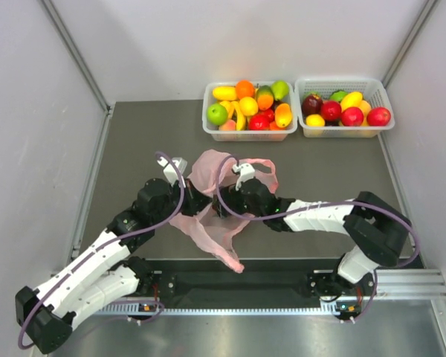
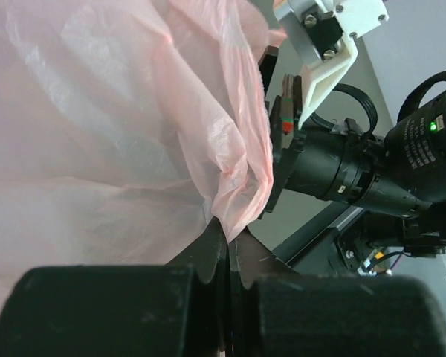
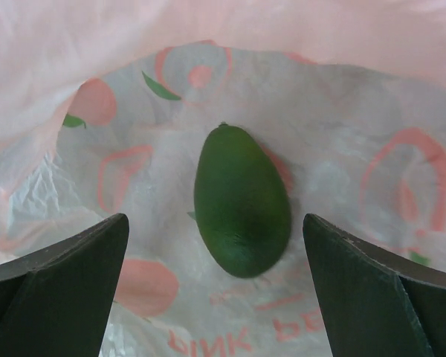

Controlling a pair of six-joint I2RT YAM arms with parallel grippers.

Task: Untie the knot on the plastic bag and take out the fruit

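The pink plastic bag point(image 1: 208, 169) lies crumpled in the middle of the table between both grippers. My left gripper point(image 1: 198, 199) is shut on a fold of the bag's film point(image 2: 238, 186), and its fingertips point(image 2: 217, 242) meet with the film pinched between them. My right gripper point(image 1: 227, 207) is open and reaches into the bag's mouth. Inside, a dark green oval fruit point(image 3: 241, 201) lies on the printed film point(image 3: 357, 149), just ahead of the right gripper point(image 3: 214, 223) and between its spread fingers. No knot shows. Other fruit in the bag is hidden.
Two white baskets point(image 1: 249, 135) point(image 1: 339, 132) full of mixed toy fruit stand at the far edge of the dark table. Grey walls close in the left, right and back. A metal rail point(image 1: 401, 282) runs along the near edge by the arm bases.
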